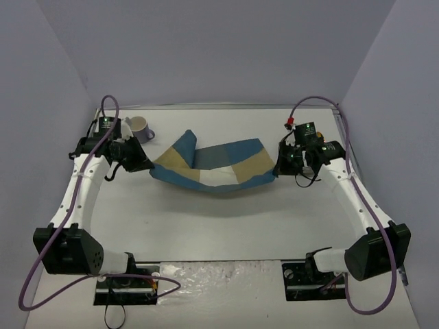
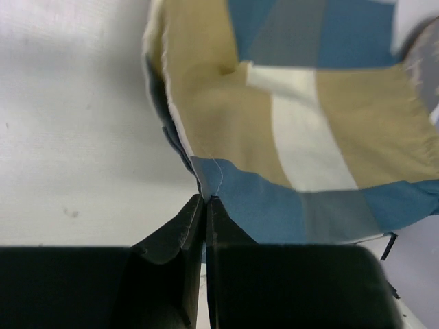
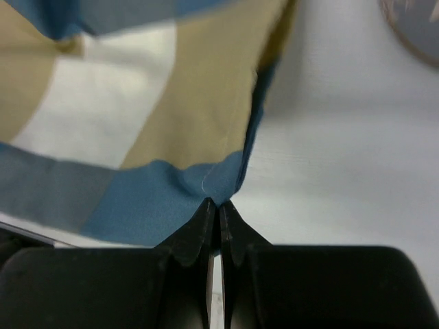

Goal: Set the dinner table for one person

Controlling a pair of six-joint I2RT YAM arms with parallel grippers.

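A blue-and-tan checked cloth placemat [image 1: 212, 168] hangs stretched between my two grippers above the middle of the white dinner table [image 1: 226, 226]. Its far left corner folds upward. My left gripper [image 1: 145, 164] is shut on the placemat's left blue corner [image 2: 233, 192], its tips [image 2: 205, 199] pinched together. My right gripper [image 1: 280, 164] is shut on the right blue corner [image 3: 199, 188], its tips [image 3: 218, 203] pinched together. The cloth sags between them.
A pale lilac mug [image 1: 139, 128] stands at the back left, just behind my left gripper. A round grey rim [image 3: 415, 31] shows at the top right of the right wrist view. Lilac walls [image 1: 206, 48] enclose the table on three sides.
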